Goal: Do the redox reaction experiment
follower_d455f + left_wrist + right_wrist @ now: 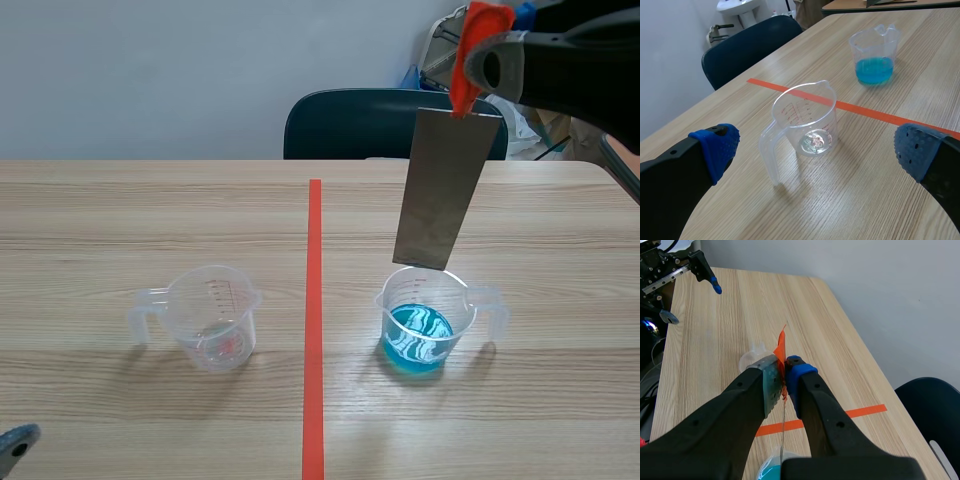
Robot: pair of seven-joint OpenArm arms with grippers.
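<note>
Grey metal strip (446,190), orange-red at top, hangs slightly tilted, lower edge at the rim of upright clear handled cup (425,320) holding blue liquid (415,338); near-empty clear measuring cup (212,318) stands well apart, to its left.

Wooden table (120,200), two cups standing on it.
There's the clear beaker (213,318) left of the orange-red tape line (314,320), and the beaker of blue liquid (425,322) right of it, well apart.

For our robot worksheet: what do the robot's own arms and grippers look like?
Both arms are black. The left gripper has two thick black fingers tipped with blue dotted pads. The right gripper has one grey-green pad and one blue pad.
</note>
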